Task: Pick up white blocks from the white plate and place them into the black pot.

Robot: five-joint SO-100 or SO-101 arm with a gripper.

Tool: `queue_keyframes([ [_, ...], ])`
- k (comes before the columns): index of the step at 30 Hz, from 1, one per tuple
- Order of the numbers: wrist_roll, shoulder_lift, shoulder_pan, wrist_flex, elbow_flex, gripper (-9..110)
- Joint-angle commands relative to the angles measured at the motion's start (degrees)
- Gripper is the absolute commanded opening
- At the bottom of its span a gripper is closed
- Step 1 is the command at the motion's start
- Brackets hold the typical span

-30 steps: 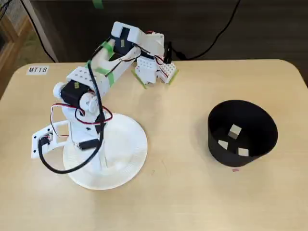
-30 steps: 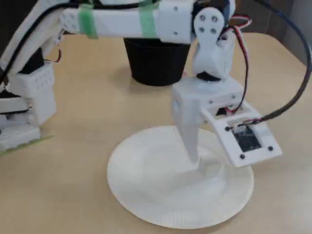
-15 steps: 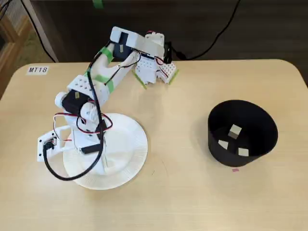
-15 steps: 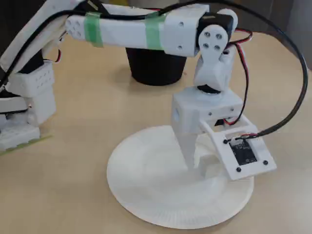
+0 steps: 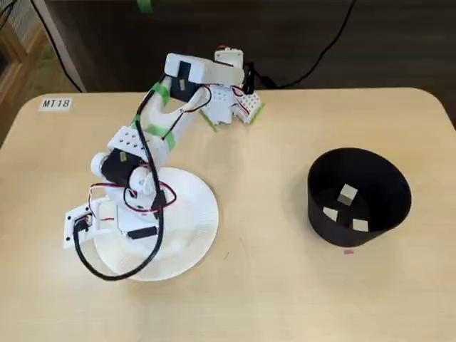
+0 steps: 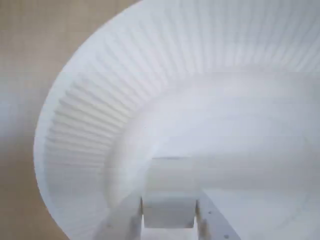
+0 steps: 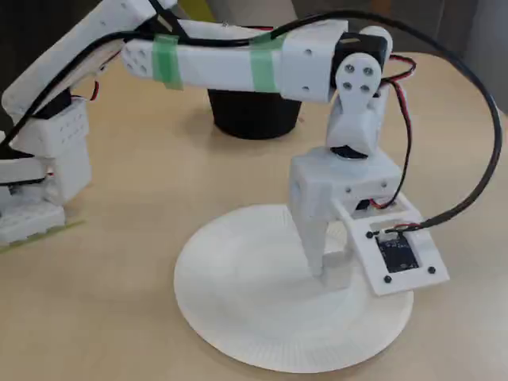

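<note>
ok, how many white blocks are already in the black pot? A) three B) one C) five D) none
A. In a fixed view, three white blocks lie on the floor of the black pot, while the gripper is down on the white plate with another block between its fingers.
</note>
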Motion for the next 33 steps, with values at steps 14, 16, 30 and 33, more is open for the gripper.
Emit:
queue_keyframes([
  [14,31.8,35.8,-6.8,0.0,-6.3,-2],
  [16,37.1,40.5,-10.2,0.0,-6.1,-2],
  [30,42.5,59.9,-45.3,-1.1,7.6,-2],
  [33,42.2,70.0,-51.4,-9.9,27.2,-2],
])
